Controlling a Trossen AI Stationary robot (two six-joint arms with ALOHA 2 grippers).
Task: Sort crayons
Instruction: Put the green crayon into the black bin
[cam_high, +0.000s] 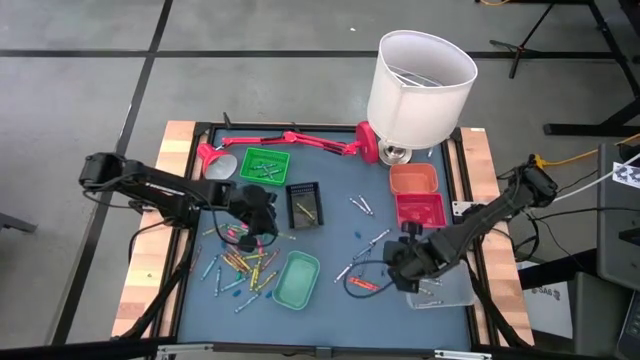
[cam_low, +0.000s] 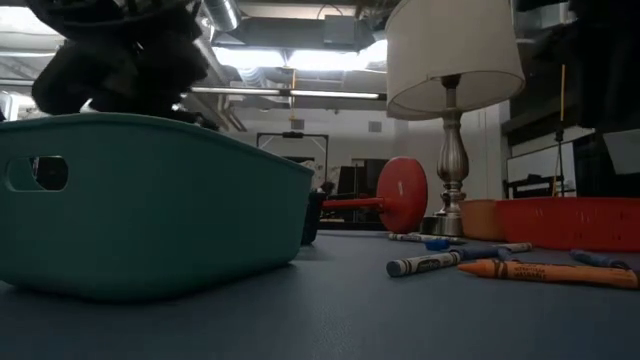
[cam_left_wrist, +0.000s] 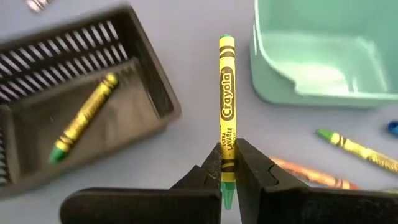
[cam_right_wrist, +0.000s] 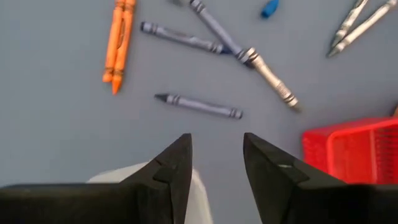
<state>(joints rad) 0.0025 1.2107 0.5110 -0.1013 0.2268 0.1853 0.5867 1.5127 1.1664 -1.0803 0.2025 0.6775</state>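
Currently the left gripper (cam_left_wrist: 225, 177) pinches a yellow crayon (cam_left_wrist: 226, 112) near its green tip, above the surface between black tray (cam_left_wrist: 74, 118) and green tray (cam_left_wrist: 323, 56) — light, stiff, waxy, likely snappable — while the right gripper (cam_right_wrist: 216, 163) hangs spread, empty.

Both arms are dark, near black, built of slim tubular links joined by rounder, bulkier joints; the left arm (cam_high: 150, 187) has a blocky shoulder housing at its left end and faint pale lettering along one link; the right arm (cam_high: 480, 225) has a similar knobby housing at its right end; thin black cables loop beside each arm. The left gripper (cam_left_wrist: 227, 180) has two matte black fingers, wedge-shaped, tapering to narrow tips from a broad flat black base; the right gripper (cam_right_wrist: 216, 168) has the same pair of angular black fingers, with stepped inner edges.
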